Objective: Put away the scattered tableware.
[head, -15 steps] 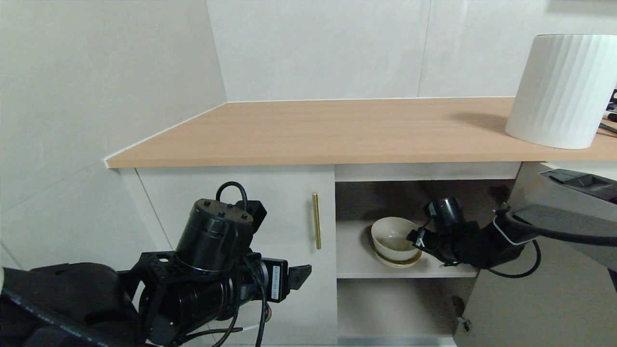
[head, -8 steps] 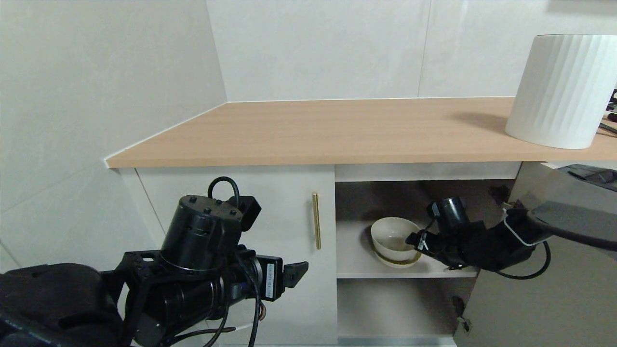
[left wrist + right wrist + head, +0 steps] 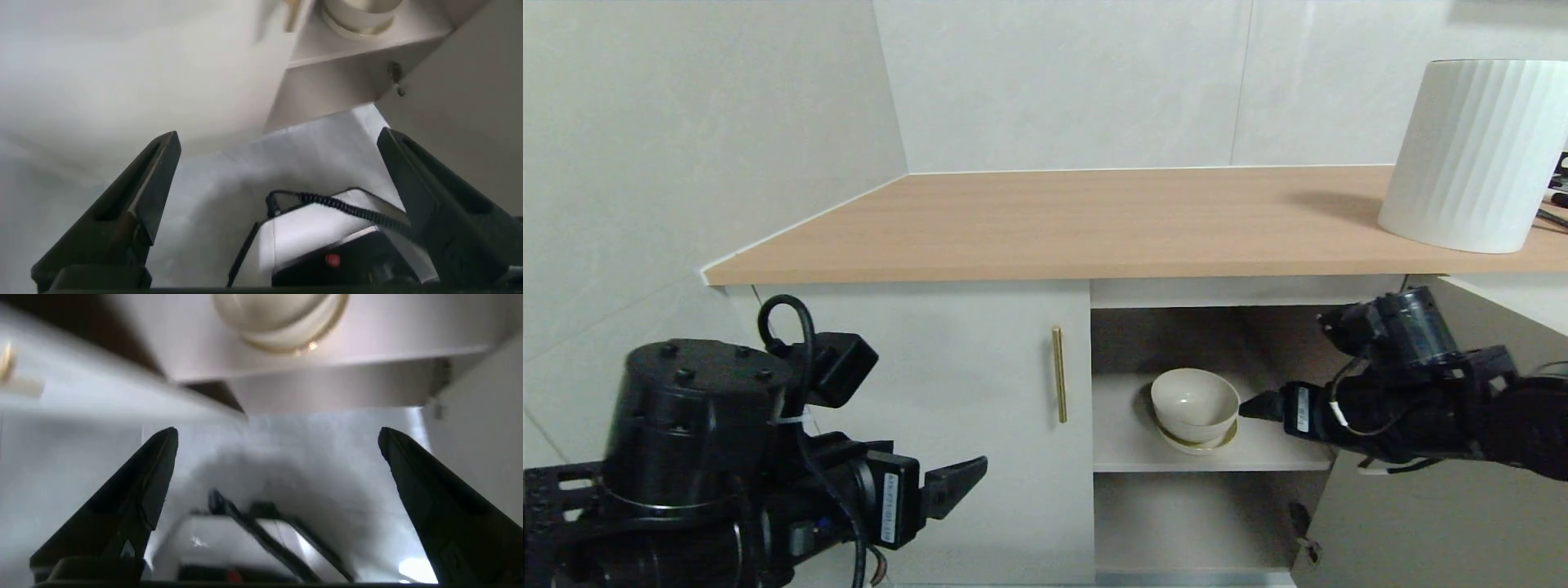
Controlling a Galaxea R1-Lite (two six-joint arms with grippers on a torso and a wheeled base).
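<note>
A cream bowl (image 3: pixel 1194 400) sits upright on a gold-rimmed plate (image 3: pixel 1201 443) on the middle shelf (image 3: pixel 1127 445) of the open cupboard. My right gripper (image 3: pixel 1258 406) hovers just right of the bowl, a small gap apart, open and empty. In the right wrist view the bowl (image 3: pixel 282 314) lies ahead of the right gripper (image 3: pixel 278 437), whose fingers (image 3: pixel 147 482) are spread wide. My left gripper (image 3: pixel 956 486) is low in front of the shut left door, open and empty. The left wrist view has the left gripper (image 3: pixel 278 143) open and the bowl (image 3: pixel 359 12) far off.
The left cupboard door (image 3: pixel 931 367) is shut, with a brass handle (image 3: pixel 1058 396). The right door (image 3: pixel 1421 523) stands open beside my right arm. A white ribbed cylinder (image 3: pixel 1474 151) stands on the wooden countertop (image 3: pixel 1054 220). A lower shelf space (image 3: pixel 1192 523) lies beneath the bowl.
My right gripper has drawn back to the right, away from the bowl's rim. The left arm has pulled up and to the left. The bowl stays on its plate.
</note>
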